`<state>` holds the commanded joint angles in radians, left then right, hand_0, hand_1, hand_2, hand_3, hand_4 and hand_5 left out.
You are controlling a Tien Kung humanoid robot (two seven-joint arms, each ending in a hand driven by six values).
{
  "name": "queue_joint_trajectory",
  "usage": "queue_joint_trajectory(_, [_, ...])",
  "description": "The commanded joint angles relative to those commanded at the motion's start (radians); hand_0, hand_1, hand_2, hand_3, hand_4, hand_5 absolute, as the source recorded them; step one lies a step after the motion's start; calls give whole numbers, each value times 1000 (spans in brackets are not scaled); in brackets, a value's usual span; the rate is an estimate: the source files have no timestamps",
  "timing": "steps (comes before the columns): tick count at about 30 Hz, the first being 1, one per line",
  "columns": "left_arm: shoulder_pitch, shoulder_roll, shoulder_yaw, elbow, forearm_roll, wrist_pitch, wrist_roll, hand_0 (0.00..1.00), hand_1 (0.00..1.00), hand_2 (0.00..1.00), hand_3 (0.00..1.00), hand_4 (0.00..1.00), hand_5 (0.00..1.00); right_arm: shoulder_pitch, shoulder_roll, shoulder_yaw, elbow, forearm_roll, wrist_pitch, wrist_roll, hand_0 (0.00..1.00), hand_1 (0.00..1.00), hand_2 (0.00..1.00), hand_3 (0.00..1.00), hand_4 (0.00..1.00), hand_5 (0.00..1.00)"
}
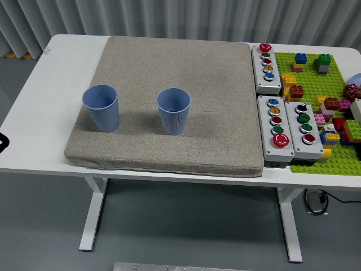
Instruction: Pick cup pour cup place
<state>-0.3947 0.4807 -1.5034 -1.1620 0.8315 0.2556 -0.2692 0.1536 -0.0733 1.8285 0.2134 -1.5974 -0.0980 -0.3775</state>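
Two blue cups [101, 107] upright on grey mat [175, 68]; fingers' state cannot be told

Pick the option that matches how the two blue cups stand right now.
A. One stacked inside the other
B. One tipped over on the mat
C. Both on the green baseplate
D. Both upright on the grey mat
D: the left blue cup and the right blue cup stand upright and apart on the grey mat, untouched.

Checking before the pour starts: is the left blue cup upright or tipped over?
Upright. The left blue cup stands on the grey mat, its open rim facing up.
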Motion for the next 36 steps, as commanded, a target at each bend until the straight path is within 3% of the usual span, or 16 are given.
queue_joint_trajectory(36, [11,-9,-20,-33,12,-2,7,708,702,763,825,813,998,9,-4,7,-1,-4,1,3,702,702,661,633,55,469])
